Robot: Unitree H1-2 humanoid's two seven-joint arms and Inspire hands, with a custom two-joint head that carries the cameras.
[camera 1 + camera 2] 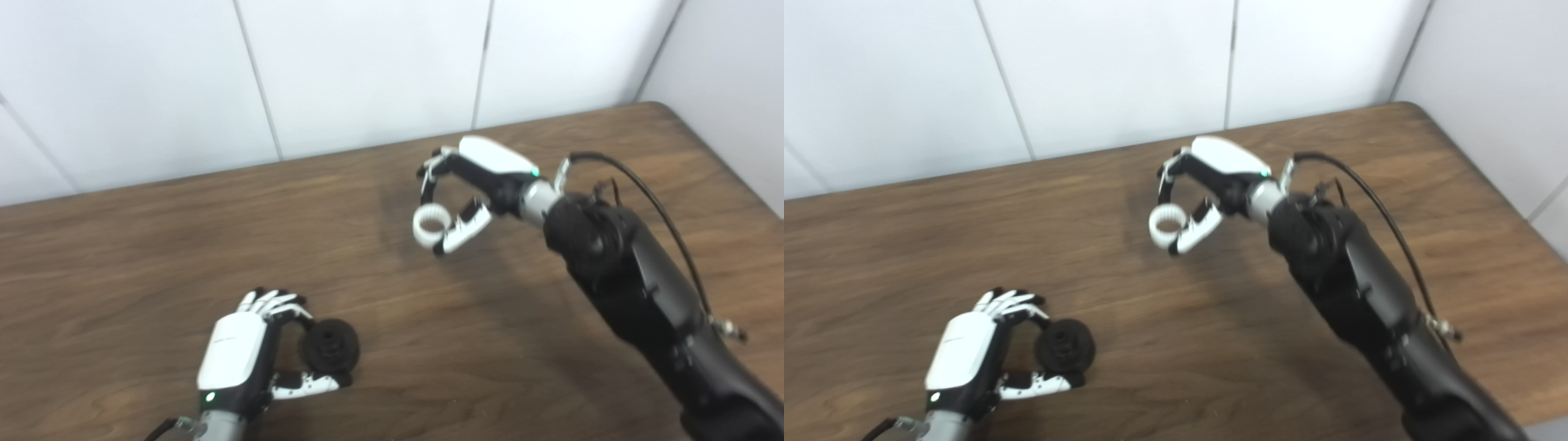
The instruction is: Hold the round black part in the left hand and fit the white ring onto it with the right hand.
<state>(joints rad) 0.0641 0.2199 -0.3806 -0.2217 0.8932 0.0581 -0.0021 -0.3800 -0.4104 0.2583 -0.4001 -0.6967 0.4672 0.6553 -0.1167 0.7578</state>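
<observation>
We lose the left hand (245, 349)'s wrist at the bottom edge of the picture. Its fingers cover the near rim of the round black part (331, 346). The black part's centre is too blurred for us to read. Far from it, the right forearm (661, 306) runs off the lower right corner.

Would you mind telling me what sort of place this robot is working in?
Probably a bare lab or test room: a plain wooden table pushed into a corner of white panelled walls, with nothing on it but the robot's hands and their parts.
</observation>
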